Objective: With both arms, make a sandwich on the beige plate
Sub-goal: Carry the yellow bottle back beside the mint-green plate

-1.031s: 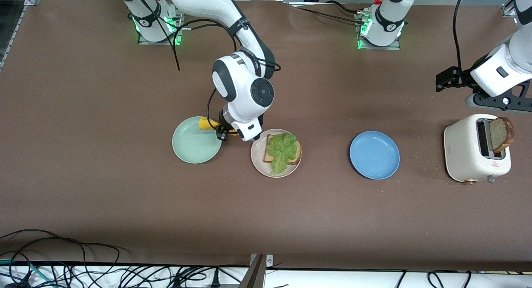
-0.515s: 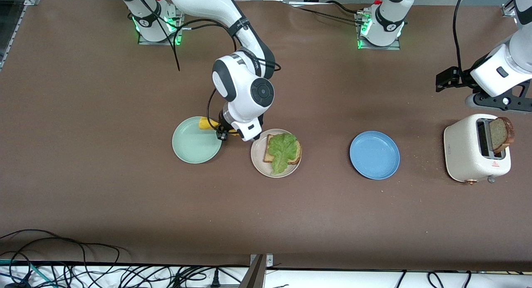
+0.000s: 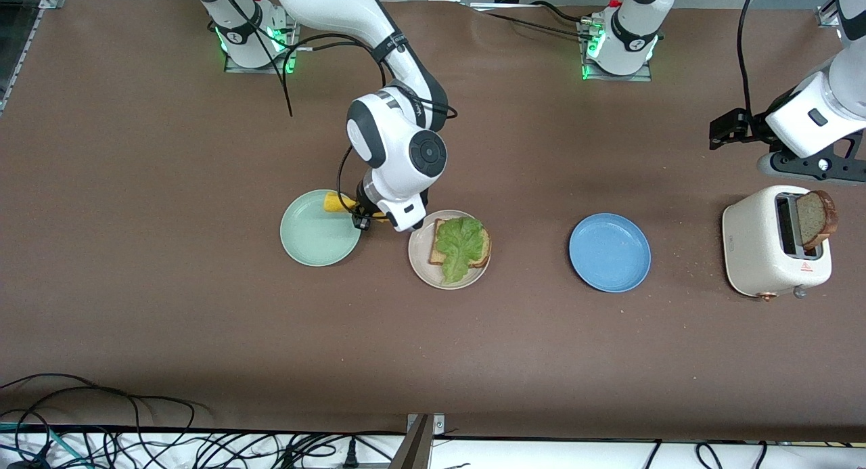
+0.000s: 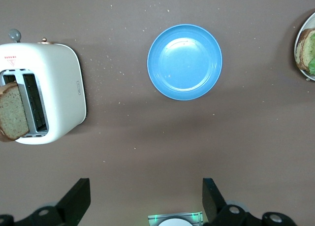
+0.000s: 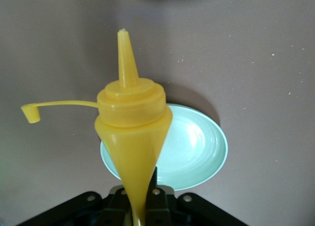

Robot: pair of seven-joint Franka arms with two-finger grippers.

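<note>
Bread slice with ruffled green lettuce leaf [image 3: 460,248] lies on the round beige plate [image 3: 421,260], open-faced. Right gripper [image 3: 369,214] hangs over the table at the plate's 10 o'clock in the front view, between it and the round mint-green plate [image 3: 318,229], its fingers clamped on a yellow plastic squeeze bottle [image 5: 132,137]. Left gripper [image 4: 145,201] waits, jaws spread and empty, above the table near the white toaster [image 3: 771,244]. Second bread slice [image 3: 815,218] stands in the toaster slot. Round blue plate [image 3: 609,252] lies between toaster and beige plate.
</note>
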